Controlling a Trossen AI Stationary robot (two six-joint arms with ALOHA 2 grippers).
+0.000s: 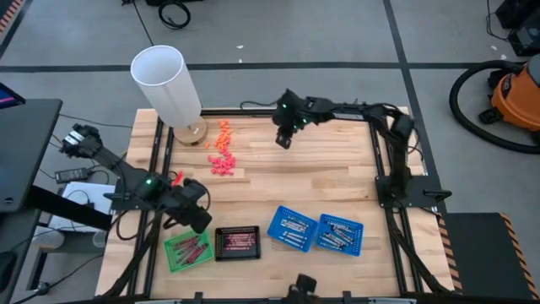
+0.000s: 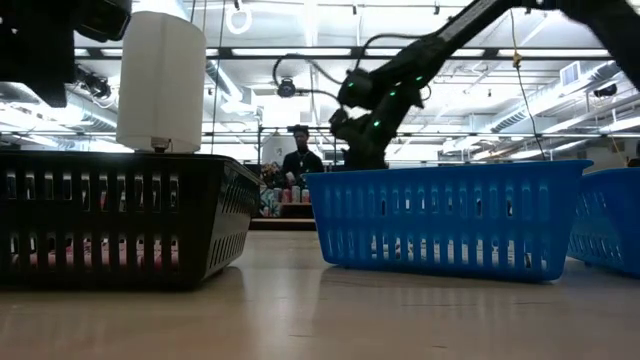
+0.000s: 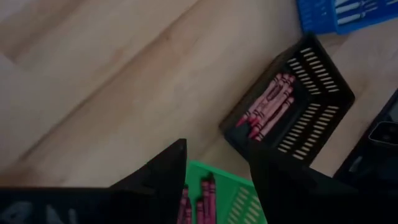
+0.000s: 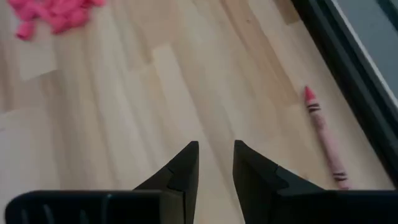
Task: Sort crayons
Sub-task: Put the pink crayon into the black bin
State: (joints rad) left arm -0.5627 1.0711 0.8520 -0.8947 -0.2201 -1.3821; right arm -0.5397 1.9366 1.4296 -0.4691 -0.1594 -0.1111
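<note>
Dark red crayons lie in the green basket (image 1: 187, 249) and the black basket (image 1: 237, 242). Pale silver crayons lie in two blue baskets (image 1: 293, 229) (image 1: 339, 235). My left gripper (image 1: 198, 215) is open and empty just above the green basket (image 3: 230, 199); the black basket's red crayons (image 3: 267, 106) show past its fingers. My right gripper (image 1: 284, 139) hovers over bare wood at the far middle, its fingers (image 4: 214, 158) a narrow gap apart and empty. One loose red crayon (image 4: 323, 137) lies flat on the wood beside the table's dark edge rail.
A tall white cylinder (image 1: 169, 84) stands at the far left corner. A heap of stubby orange-pink pieces (image 1: 222, 152) lies beside it, also in the right wrist view (image 4: 53, 12). A small red piece (image 1: 177, 177) lies near the left edge. A person stands in the room behind (image 2: 300, 160).
</note>
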